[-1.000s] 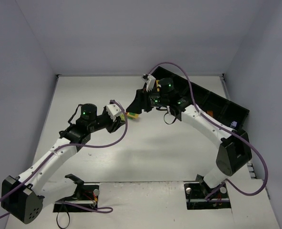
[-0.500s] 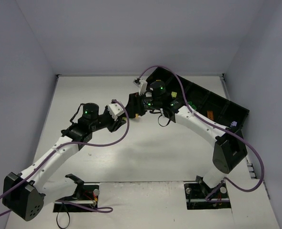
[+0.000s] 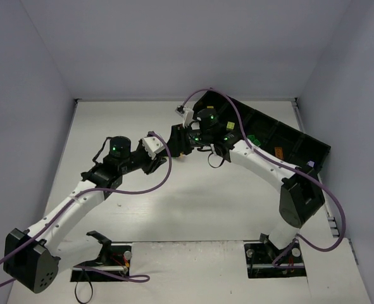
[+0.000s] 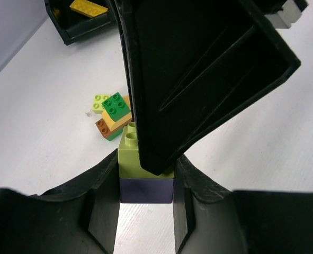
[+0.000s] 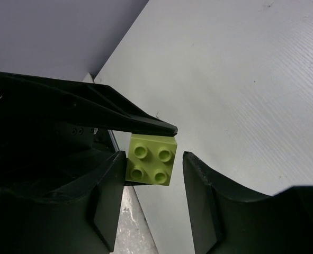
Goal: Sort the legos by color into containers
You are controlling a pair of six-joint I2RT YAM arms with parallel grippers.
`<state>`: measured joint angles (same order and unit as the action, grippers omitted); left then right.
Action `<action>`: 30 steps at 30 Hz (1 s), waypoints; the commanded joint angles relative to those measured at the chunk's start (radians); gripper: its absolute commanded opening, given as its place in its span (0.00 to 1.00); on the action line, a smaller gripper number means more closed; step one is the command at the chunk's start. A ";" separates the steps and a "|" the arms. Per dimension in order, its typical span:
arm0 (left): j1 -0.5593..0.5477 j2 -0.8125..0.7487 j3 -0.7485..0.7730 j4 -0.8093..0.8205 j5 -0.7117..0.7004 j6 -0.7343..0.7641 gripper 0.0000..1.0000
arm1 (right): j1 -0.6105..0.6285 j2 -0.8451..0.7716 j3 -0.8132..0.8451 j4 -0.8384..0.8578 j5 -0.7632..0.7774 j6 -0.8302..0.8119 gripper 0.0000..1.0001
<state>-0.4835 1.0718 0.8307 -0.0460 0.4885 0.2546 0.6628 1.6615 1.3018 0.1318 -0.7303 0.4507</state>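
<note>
Two stacked legos point(image 4: 145, 172), a lime brick point(image 4: 131, 151) atop a lilac brick point(image 4: 145, 190), are hovering over the white table point(image 4: 39, 137), clenched in the left gripper point(image 4: 145, 180), while the right gripper point(image 5: 154, 160) is straddling the lime brick, jaws parted; a small brick pile point(image 4: 113, 112) is lying beyond.

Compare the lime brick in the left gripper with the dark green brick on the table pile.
The lime brick is pale; the dark green brick is deeper. The lime brick sits on a lilac brick clamped by the left gripper; the dark green brick tops a yellow brick, free of any gripper. Both show four studs.
</note>
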 commanded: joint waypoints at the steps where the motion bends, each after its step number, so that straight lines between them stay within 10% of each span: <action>1: -0.003 -0.015 0.064 0.078 0.013 0.015 0.02 | 0.012 0.003 0.047 0.058 -0.027 0.002 0.42; 7: -0.004 -0.016 0.058 0.072 -0.001 0.015 0.09 | 0.012 0.001 0.054 0.057 -0.024 0.000 0.01; 13: -0.004 -0.033 0.033 0.057 -0.031 0.015 0.36 | 0.009 -0.005 0.063 0.055 -0.026 -0.003 0.00; 30: -0.003 -0.033 -0.001 0.015 -0.061 0.048 0.39 | 0.008 -0.023 0.060 0.055 -0.032 0.000 0.00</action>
<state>-0.4843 1.0531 0.8223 -0.0711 0.4271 0.2810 0.6693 1.6741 1.3170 0.1379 -0.7410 0.4633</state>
